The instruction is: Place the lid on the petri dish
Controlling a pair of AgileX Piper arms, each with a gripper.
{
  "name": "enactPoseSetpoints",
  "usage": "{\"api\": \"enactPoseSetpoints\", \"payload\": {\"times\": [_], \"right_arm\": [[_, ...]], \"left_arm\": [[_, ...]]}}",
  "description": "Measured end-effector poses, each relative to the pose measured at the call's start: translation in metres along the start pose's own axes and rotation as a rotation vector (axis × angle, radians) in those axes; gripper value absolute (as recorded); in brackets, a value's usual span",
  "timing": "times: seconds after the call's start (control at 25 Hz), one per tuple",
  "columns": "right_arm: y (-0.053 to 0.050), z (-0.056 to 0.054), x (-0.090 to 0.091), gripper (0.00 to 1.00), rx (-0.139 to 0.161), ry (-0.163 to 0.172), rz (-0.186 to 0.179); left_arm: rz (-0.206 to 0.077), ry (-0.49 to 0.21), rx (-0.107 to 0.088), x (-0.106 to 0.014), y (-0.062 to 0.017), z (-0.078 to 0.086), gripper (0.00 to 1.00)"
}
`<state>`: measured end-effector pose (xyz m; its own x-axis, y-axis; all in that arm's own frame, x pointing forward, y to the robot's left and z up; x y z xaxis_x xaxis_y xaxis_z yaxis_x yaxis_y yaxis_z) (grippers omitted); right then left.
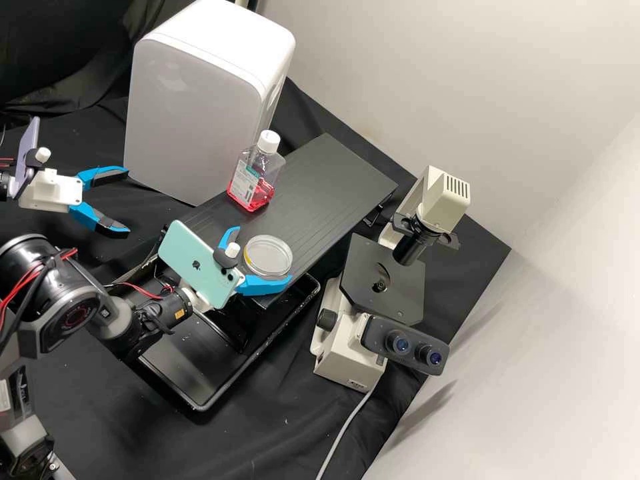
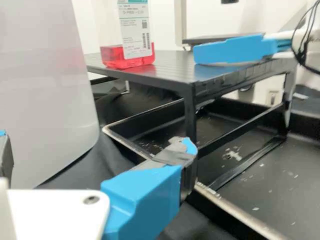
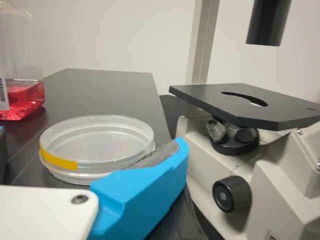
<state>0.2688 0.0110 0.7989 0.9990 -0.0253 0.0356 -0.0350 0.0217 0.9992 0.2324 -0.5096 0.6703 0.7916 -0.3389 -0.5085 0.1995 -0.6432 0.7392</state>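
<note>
Since the lid (image 1: 267, 254) appears seated on the dish (image 1: 285, 264), the task is judged to be at its closing step: letting go and drawing clear.

High view: the closed dish sits at the near end of a black shelf (image 1: 333, 187), well apart from the flask (image 1: 253, 177) near the middle of the left edge. The right claw (image 1: 264, 256) straddles it with fingers spread wide, one on each side. A sliver of gap shows at the farther finger, so the claw is judged to hold nothing. The left claw (image 1: 124, 202) hangs open and empty over the surface (image 1: 280, 413) beside the white box (image 1: 200, 93), well apart from the dish.

Left wrist view: the left claw's finger (image 2: 145, 195) points toward the tray (image 2: 260, 190) under the shelf. A finger of the right claw lies along the shelf top.

Right wrist view: the lid (image 3: 97, 132) covers the dish (image 3: 62, 172) evenly, with a yellow strip on the side wall. One finger pad (image 3: 157, 155) lies just beside the rim; contact cannot be told.

Next move, as judged: back the right claw straight off without brushing the rim, since a nudge could shift the lid or push the dish toward the shelf edge.
</note>
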Motion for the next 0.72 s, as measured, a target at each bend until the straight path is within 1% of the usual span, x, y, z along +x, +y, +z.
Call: {"api": "enactPoseSetpoints", "payload": {"times": [0.04,0.12,0.2,0.24,0.32,0.36,0.4,0.44,0.48,0.56,0.72], "right_arm": [[-0.001,0.000,-0.002,1.00,-0.012,-0.003,0.005],[-0.002,0.000,-0.005,1.00,-0.021,-0.022,0.022],[-0.001,-0.002,-0.010,1.00,-0.021,-0.037,0.042],[0.000,-0.002,-0.013,1.00,-0.014,-0.050,0.055],[0.000,0.000,-0.019,1.00,-0.010,-0.063,0.057],[0.001,0.000,-0.022,1.00,-0.009,-0.067,0.059],[0.002,0.000,-0.024,1.00,-0.006,-0.068,0.062],[0.002,0.000,-0.025,1.00,-0.006,-0.067,0.064],[0.002,0.000,-0.028,1.00,-0.004,-0.073,0.065],[0.003,0.001,-0.033,1.00,-0.005,-0.078,0.063],[0.003,0.002,-0.041,1.00,0.005,-0.079,0.063]], "left_arm": [[0.005,0.007,0.002,-0.002,0.0015,0.000,1.00],[0.023,0.014,-0.003,-0.006,0.0060,0.002,1.00],[0.033,0.016,-0.004,-0.009,0.0088,0.002,1.00],[0.041,0.015,-0.004,-0.013,0.0112,0.003,1.00],[0.048,0.024,-0.007,-0.017,0.0131,0.003,1.00],[0.057,0.031,-0.011,-0.018,0.0150,0.003,1.00],[0.060,0.035,-0.015,-0.020,0.0156,0.003,1.00],[0.069,0.043,-0.019,-0.021,0.0176,0.003,1.00],[0.073,0.047,-0.022,-0.021,0.0184,0.004,1.00],[0.073,0.047,-0.022,-0.022,0.0184,0.004,1.00],[0.073,0.047,-0.022,-0.022,0.0184,0.004,1.00]]}}
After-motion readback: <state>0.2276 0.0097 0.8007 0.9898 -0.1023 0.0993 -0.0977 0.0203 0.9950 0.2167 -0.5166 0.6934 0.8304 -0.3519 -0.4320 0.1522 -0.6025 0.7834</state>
